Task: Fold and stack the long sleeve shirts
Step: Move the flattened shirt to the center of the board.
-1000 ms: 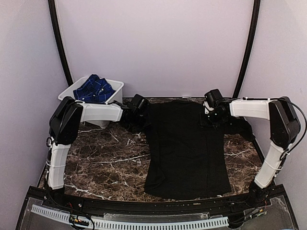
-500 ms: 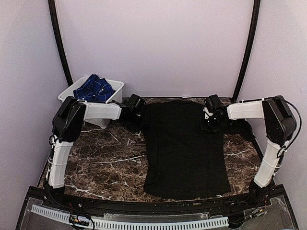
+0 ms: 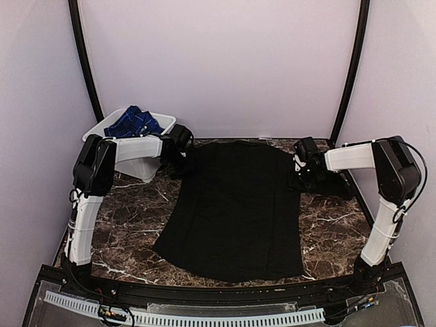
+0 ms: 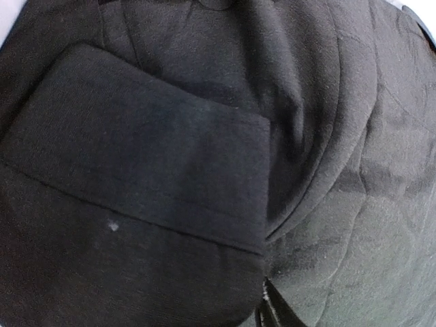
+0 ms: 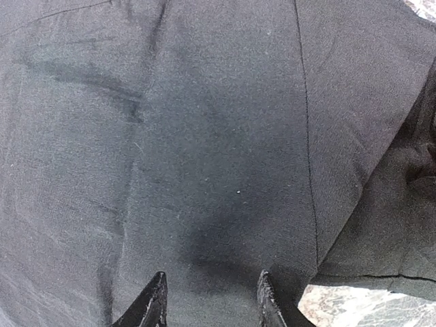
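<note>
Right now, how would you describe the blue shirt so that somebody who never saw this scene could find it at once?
Find the dark marble table; a white plastic tub stands at its far left corner. The blue checked shirt lies crumpled inside that tub. Unlike the black shirt spread flat on the table, it is blue with white checks.

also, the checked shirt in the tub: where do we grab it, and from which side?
Pinch a raised fold near the top of the checked shirt, coming straight down from above. It lies crumpled in the white tub, so the walls probably block any side approach, and no flat edge or collar shows to aim for.
</note>
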You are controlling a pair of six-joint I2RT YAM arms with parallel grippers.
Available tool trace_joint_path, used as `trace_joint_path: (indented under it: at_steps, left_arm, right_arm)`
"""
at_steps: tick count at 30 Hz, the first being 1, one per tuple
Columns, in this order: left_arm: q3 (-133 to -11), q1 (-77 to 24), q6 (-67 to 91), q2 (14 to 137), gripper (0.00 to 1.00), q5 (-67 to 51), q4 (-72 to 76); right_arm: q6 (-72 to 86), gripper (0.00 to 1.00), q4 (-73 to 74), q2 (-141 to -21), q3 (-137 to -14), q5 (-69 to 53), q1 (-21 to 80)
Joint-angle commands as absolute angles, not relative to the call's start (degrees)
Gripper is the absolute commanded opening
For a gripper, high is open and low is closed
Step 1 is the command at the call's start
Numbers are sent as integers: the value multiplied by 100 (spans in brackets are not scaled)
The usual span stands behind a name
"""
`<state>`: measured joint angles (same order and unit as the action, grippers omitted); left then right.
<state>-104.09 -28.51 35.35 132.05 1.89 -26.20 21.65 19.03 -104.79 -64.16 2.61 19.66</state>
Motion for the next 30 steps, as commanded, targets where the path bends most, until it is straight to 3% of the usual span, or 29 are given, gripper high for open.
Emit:
trace_joint_path:
  at_steps: [1, 8, 19, 26, 30]
  left_arm:
    - [-10915, -2888, 3014, 13069, 41, 352, -3419]
    - [-11094, -3331, 2598, 12444, 52, 556, -3607]
    - [-10856, -4138, 2474, 11972, 55, 420, -3823]
    - [-10365, -4300, 2524, 11625, 55, 37, -3703]
    - [-9990, -4315, 2486, 11343, 55, 18, -3494]
  right_arm:
    - [2171, 42, 1786, -10532, -6433, 294, 1925]
    - [2226, 43, 1988, -10136, -6592, 527, 1892]
    - [2553, 54, 2190, -9184, -6264, 1083, 1233]
    - [2285, 68, 2694, -9256, -6838, 2238, 977]
    - [2034, 79, 2697, -9248, -6807, 2165, 762]
